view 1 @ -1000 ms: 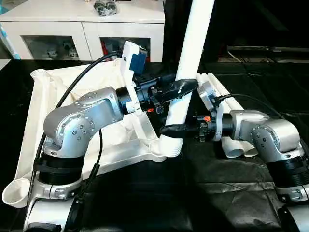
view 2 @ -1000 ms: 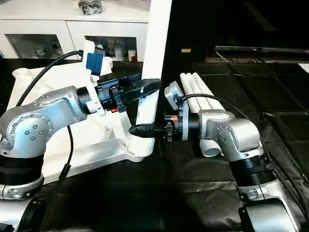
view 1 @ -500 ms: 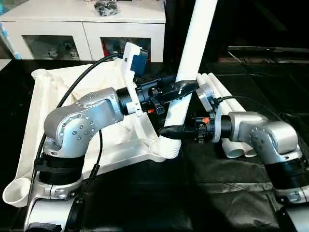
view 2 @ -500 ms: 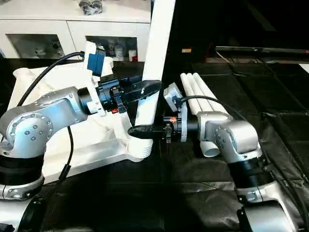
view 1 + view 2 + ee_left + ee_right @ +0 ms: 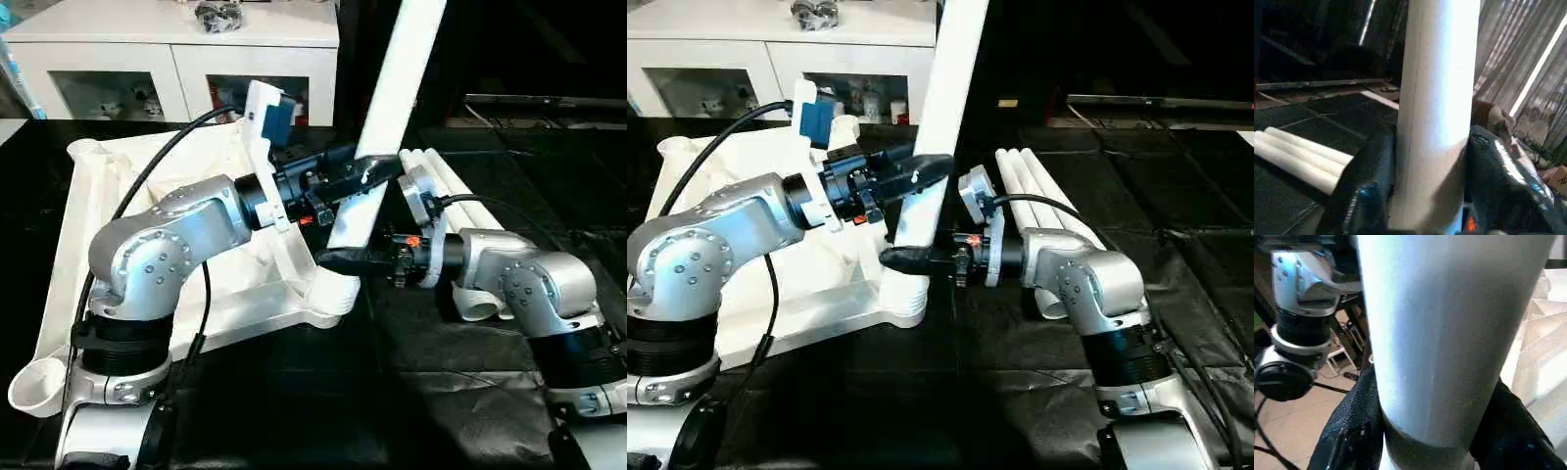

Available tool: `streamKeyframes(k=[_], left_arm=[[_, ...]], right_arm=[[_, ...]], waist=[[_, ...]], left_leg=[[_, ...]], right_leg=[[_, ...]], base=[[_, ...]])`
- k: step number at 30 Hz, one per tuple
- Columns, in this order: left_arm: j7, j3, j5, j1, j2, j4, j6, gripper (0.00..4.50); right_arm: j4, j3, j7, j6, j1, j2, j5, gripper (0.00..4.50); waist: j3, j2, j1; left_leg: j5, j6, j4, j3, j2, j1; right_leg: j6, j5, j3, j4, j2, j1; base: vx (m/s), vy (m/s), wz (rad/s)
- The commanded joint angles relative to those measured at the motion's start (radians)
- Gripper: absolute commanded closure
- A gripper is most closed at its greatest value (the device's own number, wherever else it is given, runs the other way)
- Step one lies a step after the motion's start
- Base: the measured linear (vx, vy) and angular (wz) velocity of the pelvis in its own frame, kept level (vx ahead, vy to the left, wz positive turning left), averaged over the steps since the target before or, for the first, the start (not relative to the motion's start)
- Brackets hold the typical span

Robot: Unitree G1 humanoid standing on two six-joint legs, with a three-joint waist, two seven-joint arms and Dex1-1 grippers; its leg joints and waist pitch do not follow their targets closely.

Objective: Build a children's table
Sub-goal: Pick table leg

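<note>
leg (image 5: pixel 392 108): smooth white plastic | forearms (image 5: pixel 167 245): brushed silver metal | claws: glossy black

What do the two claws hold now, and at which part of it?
Both hold one white table leg, tilted over the corner socket. The left claw grips its lower-middle part; the right claw grips just above its bottom end.

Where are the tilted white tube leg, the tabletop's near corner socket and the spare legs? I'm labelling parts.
Tilted white plastic tube leg (image 5: pixel 397 78): left eye view, upper shaft.
White tabletop's round near corner socket (image 5: pixel 336 298): left eye view, socket wall.
Spare white tube legs (image 5: pixel 1034 188): right eye view, middle of bundle.
</note>
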State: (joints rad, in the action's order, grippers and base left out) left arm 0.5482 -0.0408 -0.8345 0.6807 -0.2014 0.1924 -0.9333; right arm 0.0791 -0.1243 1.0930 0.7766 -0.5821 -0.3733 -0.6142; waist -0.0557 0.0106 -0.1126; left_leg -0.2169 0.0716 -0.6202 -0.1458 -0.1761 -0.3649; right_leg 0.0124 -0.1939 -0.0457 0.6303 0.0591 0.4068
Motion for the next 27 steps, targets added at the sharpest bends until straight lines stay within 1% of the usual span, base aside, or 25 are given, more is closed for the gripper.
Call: streamKeyframes(k=[1, 3, 4, 5, 6, 7, 8, 9, 10, 11, 12, 13, 14, 16, 17, 18, 19, 20, 21, 22, 23, 24, 25, 27], left_arm=[[0.001, -0.003, -0.049, 0.033, 0.015, 0.051, 0.000, 1.77], [-0.003, -0.010, -0.054, 0.035, 0.021, 0.050, 0.002, 1.69], [-0.009, -0.017, -0.060, 0.037, 0.027, 0.050, 0.002, 1.52], [-0.024, -0.034, -0.070, 0.040, 0.040, 0.046, 0.004, 1.47], [-0.031, -0.040, -0.070, 0.040, 0.043, 0.044, 0.006, 1.45], [-0.035, -0.043, -0.070, 0.041, 0.045, 0.043, 0.007, 1.45], [-0.049, -0.052, -0.064, 0.043, 0.046, 0.038, 0.014, 1.45], [-0.054, -0.058, -0.063, 0.043, 0.046, 0.035, 0.017, 1.45], [-0.063, -0.071, -0.061, 0.043, 0.046, 0.029, 0.025, 1.45], [-0.064, -0.081, -0.063, 0.041, 0.041, 0.029, 0.029, 1.45], [-0.066, -0.093, -0.066, 0.037, 0.036, 0.028, 0.033, 1.45], [-0.066, -0.101, -0.069, 0.035, 0.032, 0.028, 0.033, 1.45], [-0.064, -0.121, -0.074, 0.024, 0.014, 0.028, 0.032, 1.45], [-0.064, -0.128, -0.076, 0.021, 0.008, 0.028, 0.031, 1.45], [-0.050, -0.146, -0.073, -0.001, -0.023, 0.034, 0.028, 1.45], [-0.034, -0.147, -0.062, -0.017, -0.046, 0.041, 0.031, 1.45], [-0.033, -0.147, -0.061, -0.018, -0.048, 0.042, 0.031, 1.45], [-0.010, -0.141, -0.036, -0.042, -0.084, 0.056, 0.039, 1.45], [0.003, -0.135, -0.019, -0.059, -0.103, 0.067, 0.047, 1.45], [0.013, -0.133, -0.011, -0.074, -0.118, 0.075, 0.052, 1.45], [0.043, -0.121, 0.012, -0.121, -0.163, 0.101, 0.056, 1.45], [0.060, -0.114, 0.024, -0.148, -0.189, 0.115, 0.057, 1.45], [0.072, -0.095, 0.043, -0.182, -0.221, 0.132, 0.061, 1.45], [0.092, -0.041, 0.099, -0.247, -0.286, 0.166, 0.083, 1.45]], right_arm=[[0.000, -0.005, -0.025, 0.006, 0.004, 0.003, 0.021, 2.59], [-0.001, -0.003, -0.032, -0.011, 0.010, 0.011, 0.028, 2.59], [0.001, 0.000, -0.038, -0.013, 0.011, 0.015, 0.028, 2.59], [0.003, 0.010, -0.057, -0.002, 0.014, 0.027, 0.020, 2.59], [0.003, 0.011, -0.064, -0.004, 0.017, 0.031, 0.021, 2.59], [0.002, 0.011, -0.068, -0.005, 0.019, 0.033, 0.022, 2.59], [0.002, 0.012, -0.086, -0.012, 0.026, 0.042, 0.026, 2.59], [0.003, 0.016, -0.097, -0.022, 0.030, 0.049, 0.029, 2.59], [0.004, 0.026, -0.121, -0.046, 0.038, 0.064, 0.034, 2.59], [0.004, 0.030, -0.137, -0.049, 0.041, 0.070, 0.037, 2.59], [0.003, 0.035, -0.155, -0.050, 0.045, 0.076, 0.041, 2.59], [0.002, 0.037, -0.161, -0.050, 0.047, 0.077, 0.044, 2.59], [-0.007, 0.043, -0.175, -0.061, 0.058, 0.082, 0.050, 2.59], [-0.010, 0.045, -0.180, -0.066, 0.062, 0.083, 0.051, 2.59], [-0.016, 0.056, -0.204, -0.107, 0.081, 0.090, 0.067, 2.59], [-0.014, 0.063, -0.225, -0.137, 0.091, 0.095, 0.082, 2.59], [-0.014, 0.064, -0.226, -0.139, 0.092, 0.096, 0.083, 2.59], [-0.011, 0.073, -0.262, -0.170, 0.105, 0.101, 0.105, 2.59], [-0.010, 0.073, -0.285, -0.181, 0.113, 0.101, 0.122, 2.59], [-0.010, 0.074, -0.302, -0.191, 0.119, 0.102, 0.133, 2.59], [-0.014, 0.080, -0.343, -0.213, 0.137, 0.108, 0.155, 2.59], [-0.018, 0.084, -0.363, -0.224, 0.148, 0.111, 0.166, 2.59], [-0.030, 0.089, -0.379, -0.229, 0.161, 0.112, 0.172, 2.59], [-0.059, 0.089, -0.397, -0.245, 0.188, 0.107, 0.192, 2.59]], waist=[[0.073, -0.005, -0.003], [0.073, -0.006, -0.003], [0.073, -0.005, -0.003], [0.073, -0.003, -0.003], [0.073, -0.004, -0.001], [0.072, -0.005, -0.001], [0.073, -0.002, -0.002], [0.072, -0.003, -0.001], [0.072, 0.001, -0.002], [0.072, -0.001, -0.002], [0.073, 0.002, -0.001], [0.072, 0.000, 0.000], [0.073, 0.003, -0.001], [0.072, 0.003, 0.000], [0.072, 0.003, 0.000], [0.073, 0.003, -0.001], [0.071, 0.003, 0.002], [0.071, 0.004, 0.002], [0.071, 0.005, 0.005], [0.071, 0.006, 0.005], [0.069, 0.005, 0.005], [0.068, 0.007, 0.009], [0.067, 0.003, 0.010], [0.066, 0.003, 0.011]], left_leg=[[-0.006, -0.019, 0.063, -0.001, -0.032, -0.005], [-0.004, -0.020, 0.063, 0.000, -0.032, -0.005], [-0.004, -0.019, 0.064, 0.000, -0.032, -0.004], [-0.007, -0.016, 0.063, 0.000, -0.031, -0.005], [-0.007, -0.016, 0.064, 0.000, -0.031, -0.006], [-0.010, -0.016, 0.064, 0.000, -0.032, -0.005], [-0.012, -0.015, 0.064, 0.001, -0.032, -0.004], [-0.012, -0.015, 0.064, 0.001, -0.032, -0.004], [-0.013, -0.011, 0.065, 0.001, -0.032, -0.004], [-0.012, -0.010, 0.064, 0.001, -0.032, -0.004], [-0.014, -0.007, 0.065, 0.002, -0.031, -0.003], [-0.016, -0.003, 0.066, 0.002, -0.030, -0.004], [-0.018, 0.002, 0.066, 0.002, -0.031, -0.002], [-0.024, 0.004, 0.067, 0.002, -0.031, -0.001], [-0.022, 0.003, 0.067, 0.002, -0.031, -0.002], [-0.018, 0.006, 0.067, 0.003, -0.033, -0.002], [-0.019, 0.009, 0.069, 0.002, -0.032, -0.003], [-0.024, 0.011, 0.070, 0.003, -0.033, 0.000], [-0.025, 0.013, 0.070, 0.001, -0.032, -0.001], [-0.029, 0.016, 0.071, 0.001, -0.033, 0.002], [-0.029, 0.017, 0.072, 0.002, -0.033, 0.001], [-0.040, 0.024, 0.075, 0.002, -0.034, 0.000], [-0.048, 0.026, 0.076, 0.001, -0.035, 0.002], [-0.058, 0.025, 0.078, 0.000, -0.035, 0.003]], right_leg=[[0.238, -0.054, 0.041, -0.061, 0.066, -0.072], [0.237, -0.053, 0.041, -0.061, 0.066, -0.072], [0.238, -0.051, 0.040, -0.060, 0.066, -0.071], [0.237, -0.055, 0.040, -0.060, 0.066, -0.072], [0.236, -0.055, 0.040, -0.061, 0.066, -0.072], [0.235, -0.058, 0.040, -0.063, 0.066, -0.071], [0.232, -0.062, 0.040, -0.063, 0.066, -0.070], [0.231, -0.062, 0.040, -0.063, 0.066, -0.070], [0.229, -0.062, 0.040, -0.064, 0.066, -0.069], [0.229, -0.060, 0.040, -0.064, 0.066, -0.070], [0.228, -0.060, 0.039, -0.064, 0.066, -0.070], [0.227, -0.062, 0.039, -0.063, 0.065, -0.071], [0.225, -0.061, 0.040, -0.062, 0.065, -0.070], [0.222, -0.061, 0.039, -0.062, 0.064, -0.069], [0.222, -0.058, 0.039, -0.062, 0.064, -0.069], [0.219, -0.057, 0.039, -0.060, 0.066, -0.068], [0.213, -0.063, 0.039, -0.060, 0.065, -0.067], [0.206, -0.080, 0.039, -0.063, 0.066, -0.065], [0.204, -0.082, 0.039, -0.062, 0.064, -0.065], [0.200, -0.086, 0.039, -0.063, 0.064, -0.063], [0.197, -0.092, 0.040, -0.064, 0.064, -0.063], [0.193, -0.105, 0.040, -0.062, 0.064, -0.062], [0.187, -0.115, 0.041, -0.066, 0.064, -0.062], [0.180, -0.126, 0.041, -0.064, 0.062, -0.060]], base=[[0.000, 0.000, 0.00], [0.000, 0.000, 0.00], [0.000, 0.000, 0.00], [0.000, 0.000, 0.00], [0.000, 0.000, 0.00], [0.000, 0.000, 0.00], [0.000, 0.000, 0.00], [0.000, 0.000, 0.00], [0.000, 0.000, 0.00], [0.000, 0.000, 0.00], [0.000, 0.000, 0.00], [0.000, 0.000, 0.00], [0.000, 0.000, 0.00], [0.000, 0.000, 0.00], [0.000, 0.000, 0.00], [0.000, 0.000, 0.00], [0.000, 0.000, 0.00], [0.000, 0.000, 0.00], [0.000, 0.000, 0.00], [0.000, 0.000, 0.00], [0.000, 0.000, 0.00], [0.000, 0.000, 0.00], [0.000, 0.000, 0.00], [0.000, 0.000, 0.00]])
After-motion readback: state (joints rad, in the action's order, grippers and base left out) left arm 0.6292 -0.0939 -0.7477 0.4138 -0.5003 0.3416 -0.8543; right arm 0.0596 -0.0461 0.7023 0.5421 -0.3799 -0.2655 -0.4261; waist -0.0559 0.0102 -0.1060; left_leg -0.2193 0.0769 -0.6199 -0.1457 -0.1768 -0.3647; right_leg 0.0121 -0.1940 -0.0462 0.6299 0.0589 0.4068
